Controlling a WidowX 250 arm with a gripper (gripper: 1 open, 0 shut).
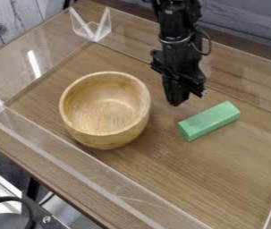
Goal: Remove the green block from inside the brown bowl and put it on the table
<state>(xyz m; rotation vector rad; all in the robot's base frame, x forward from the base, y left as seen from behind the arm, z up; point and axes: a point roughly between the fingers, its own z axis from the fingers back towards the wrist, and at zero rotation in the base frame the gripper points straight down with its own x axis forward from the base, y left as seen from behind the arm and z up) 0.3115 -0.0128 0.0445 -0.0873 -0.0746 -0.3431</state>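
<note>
The green block (209,121) lies flat on the table (162,170), to the right of the brown bowl (105,109) and apart from it. Nothing is inside the bowl. My gripper (182,97) points straight down between the bowl and the block, slightly behind both, with its tip low over the tabletop just beyond the block's left end. Its fingers are pressed together with nothing between them.
Low clear acrylic walls (54,165) run round the table's edges. A clear acrylic corner piece (89,25) stands at the back left. Bare tabletop lies in front of the bowl and block.
</note>
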